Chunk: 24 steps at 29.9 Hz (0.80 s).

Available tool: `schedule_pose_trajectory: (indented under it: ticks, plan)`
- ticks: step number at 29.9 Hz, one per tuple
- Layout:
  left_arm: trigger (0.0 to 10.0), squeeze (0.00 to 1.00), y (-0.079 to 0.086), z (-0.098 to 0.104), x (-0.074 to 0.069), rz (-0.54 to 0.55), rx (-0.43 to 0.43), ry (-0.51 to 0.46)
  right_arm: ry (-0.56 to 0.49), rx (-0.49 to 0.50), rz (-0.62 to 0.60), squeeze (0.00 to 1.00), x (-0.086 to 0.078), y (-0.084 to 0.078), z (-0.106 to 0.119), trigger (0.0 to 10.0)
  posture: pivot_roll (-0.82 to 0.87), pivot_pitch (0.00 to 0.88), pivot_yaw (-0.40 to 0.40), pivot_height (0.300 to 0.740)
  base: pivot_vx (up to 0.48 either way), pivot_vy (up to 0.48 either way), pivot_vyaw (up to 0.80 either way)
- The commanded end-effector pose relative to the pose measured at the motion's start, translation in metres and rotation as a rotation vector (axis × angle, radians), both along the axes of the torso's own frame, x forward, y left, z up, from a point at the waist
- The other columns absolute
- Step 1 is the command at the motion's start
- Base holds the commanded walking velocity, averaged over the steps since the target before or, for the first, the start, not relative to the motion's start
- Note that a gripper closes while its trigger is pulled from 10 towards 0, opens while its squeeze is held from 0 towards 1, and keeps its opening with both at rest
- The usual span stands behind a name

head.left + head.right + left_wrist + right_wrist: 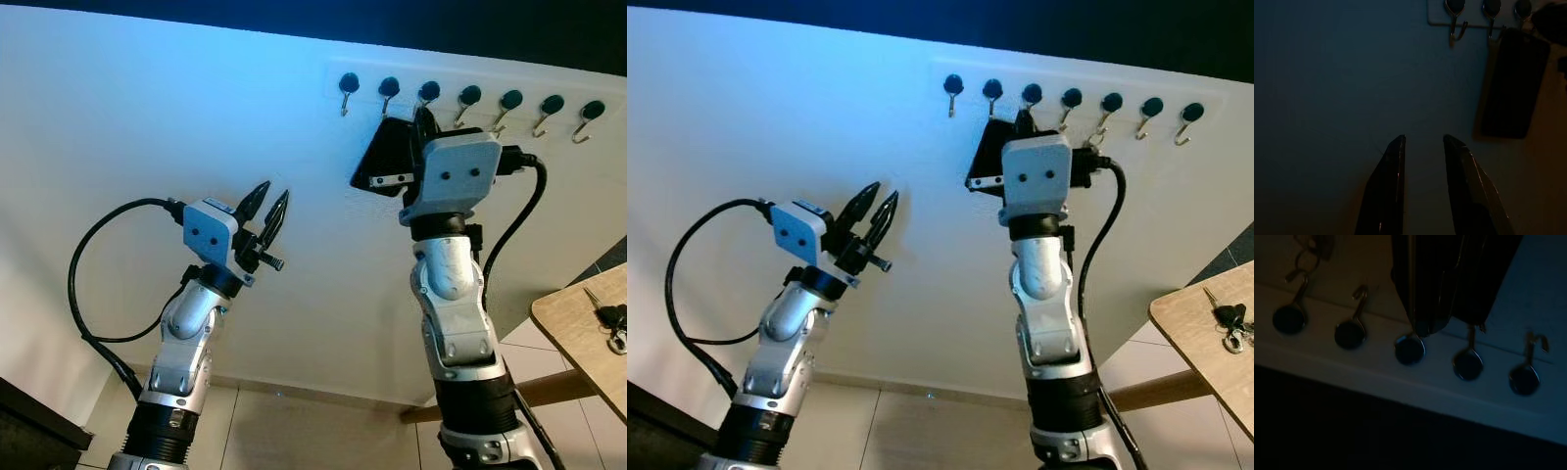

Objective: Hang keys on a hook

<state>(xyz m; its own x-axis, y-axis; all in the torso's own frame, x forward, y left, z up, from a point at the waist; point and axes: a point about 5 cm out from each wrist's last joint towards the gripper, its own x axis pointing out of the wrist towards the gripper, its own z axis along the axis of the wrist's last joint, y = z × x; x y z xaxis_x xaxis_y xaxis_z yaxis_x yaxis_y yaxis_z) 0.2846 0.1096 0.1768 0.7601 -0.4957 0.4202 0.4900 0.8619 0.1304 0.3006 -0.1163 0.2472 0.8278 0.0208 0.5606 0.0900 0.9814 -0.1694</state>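
White wall rack (pixel 470 80) carries seven hooks; right pincer (pixel 423 119) at third, grip unclear; left pincer (pixel 266 210) parted.

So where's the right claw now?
In the eye views, the right claw is raised against the wall at the hook rail, by the third hook from the left.

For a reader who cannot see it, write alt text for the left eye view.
The right gripper is raised to a wall rack of hooks, a flat black object beside it. The left gripper hovers lower with jaws slightly apart, and keys lie on a wooden table.
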Motion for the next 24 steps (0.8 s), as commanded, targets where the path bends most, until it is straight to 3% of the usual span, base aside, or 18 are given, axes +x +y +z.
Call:
schedule_pose_trajectory:
  ticks: [1, 16, 17, 19, 20, 21, 24]
  plan:
    - [10.0, 0.00, -0.006, 0.002, -0.001, -0.025, 0.011, -0.002, -0.008, 0.011, -0.009, 0.00, 0.000, -0.004, 0.005, 10.0, 0.07, 0.036, -0.070, 0.740, 0.000, 0.000, 0.00]
    - [10.0, 0.00, -0.006, 0.002, -0.002, -0.028, 0.023, -0.002, 0.098, 0.018, 0.004, 0.00, 0.008, -0.006, -0.008, 10.0, 0.07, 0.035, -0.071, 0.740, 0.000, 0.000, 0.00]
    - [10.0, 0.00, -0.006, 0.002, -0.002, -0.028, 0.023, -0.002, 0.101, 0.020, 0.010, 0.47, 0.008, -0.005, -0.009, 10.0, 0.07, 0.035, -0.071, 0.740, 0.000, 0.000, 0.00]
    - [10.0, 0.00, -0.006, 0.002, -0.002, -0.027, 0.024, -0.002, 0.103, 0.023, 0.014, 0.47, 0.007, -0.004, -0.010, 10.0, 0.07, 0.036, -0.070, 0.740, 0.000, 0.000, 0.00]
    - [10.0, 0.00, -0.006, 0.002, -0.002, -0.026, 0.023, -0.003, 0.103, 0.025, 0.017, 0.91, 0.007, -0.004, -0.010, 10.0, 0.07, 0.036, -0.070, 0.740, 0.000, 0.000, 0.00]
    - [10.0, 0.00, -0.006, 0.002, -0.002, -0.026, 0.023, -0.002, 0.103, 0.028, 0.020, 1.00, 0.007, -0.004, -0.009, 10.0, 0.07, 0.036, -0.070, 0.740, 0.000, 0.000, 0.00]
    - [10.0, 0.00, -0.006, 0.002, -0.002, -0.026, 0.022, -0.003, 0.096, 0.028, 0.025, 1.00, 0.006, -0.003, -0.008, 10.0, 0.07, 0.037, -0.068, 0.740, 0.000, 0.000, 0.00]
